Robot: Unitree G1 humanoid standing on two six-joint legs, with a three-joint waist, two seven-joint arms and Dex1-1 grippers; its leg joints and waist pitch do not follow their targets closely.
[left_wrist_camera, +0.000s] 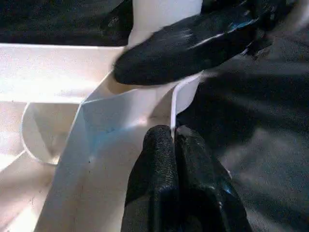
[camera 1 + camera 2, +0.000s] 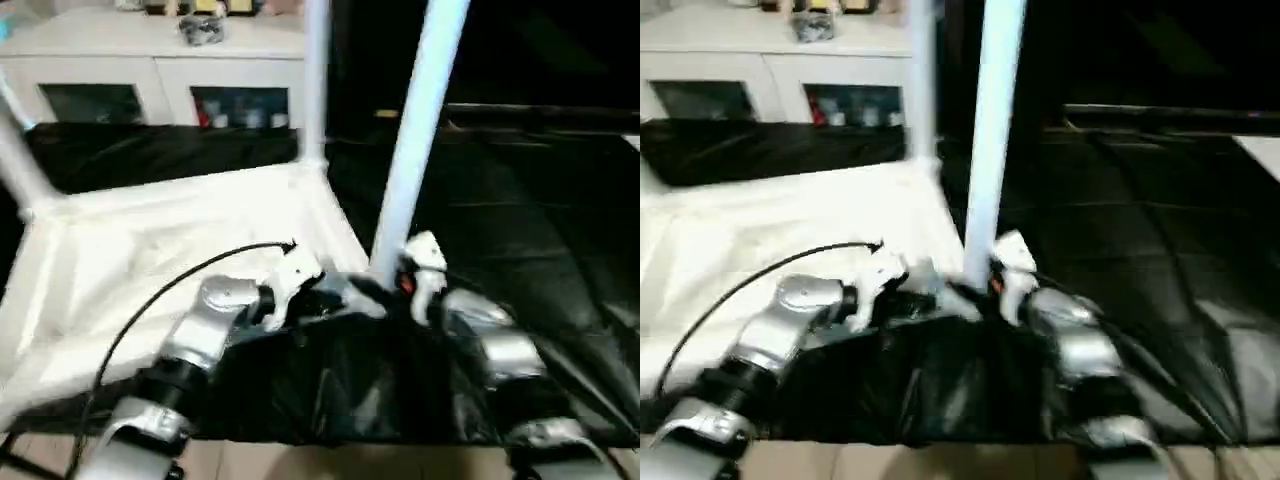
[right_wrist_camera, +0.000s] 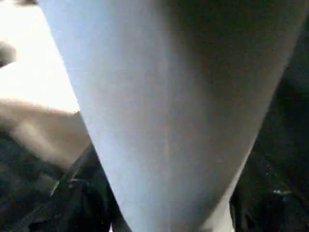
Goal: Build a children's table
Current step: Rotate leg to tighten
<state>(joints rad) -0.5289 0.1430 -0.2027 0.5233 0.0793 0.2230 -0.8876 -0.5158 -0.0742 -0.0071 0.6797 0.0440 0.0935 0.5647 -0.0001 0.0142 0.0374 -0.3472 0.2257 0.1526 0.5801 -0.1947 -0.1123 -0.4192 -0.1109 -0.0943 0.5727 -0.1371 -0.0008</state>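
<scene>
The children's table's white tabletop [image 2: 150, 260] lies underside up on the black-draped work table. One white leg [image 2: 316, 80] stands in its far right corner, and another [image 2: 18, 150] rises at the far left. A third leg [image 2: 415, 130] stands upright in the near right corner socket. My right gripper [image 2: 388, 288] is closed around this leg's base; the leg [image 3: 169, 96] sits between its fingers, and one black finger [image 1: 193, 46] lies across it. My left gripper [image 1: 173, 133] is shut on the tabletop's thin rim [image 1: 181, 94] right beside that socket.
A white glass-door cabinet [image 2: 150, 60] stands behind the work table. The black drape [image 2: 520, 220] spreads out to the right of the tabletop. A black cable [image 2: 150, 300] arcs over my left forearm.
</scene>
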